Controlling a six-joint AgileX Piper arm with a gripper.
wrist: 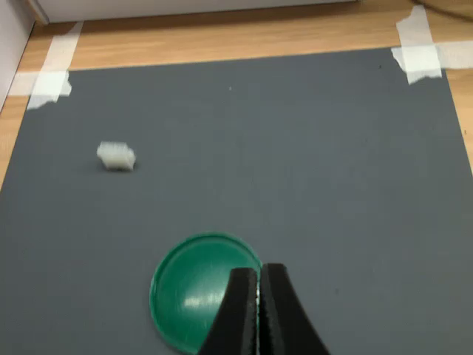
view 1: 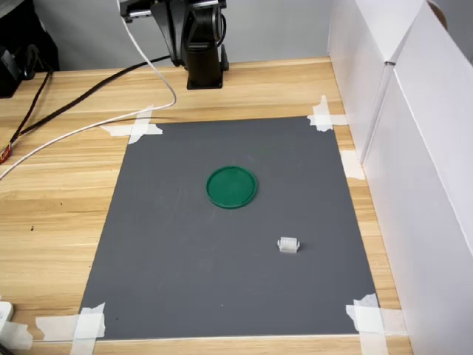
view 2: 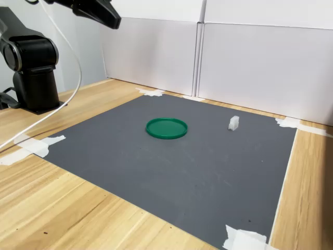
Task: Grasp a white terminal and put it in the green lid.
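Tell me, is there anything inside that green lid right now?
No. The green lid lies empty on the grey mat; the white terminal sits apart on the mat. In the wrist view, the shut gripper covers a small part of the lid.

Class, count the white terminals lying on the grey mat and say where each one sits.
1. The white terminal lies on the grey mat, apart from the green lid, nearer the first exterior view's bottom right.

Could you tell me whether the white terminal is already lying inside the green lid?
No, in the first exterior view the white terminal sits on the grey mat, apart from the green lid.
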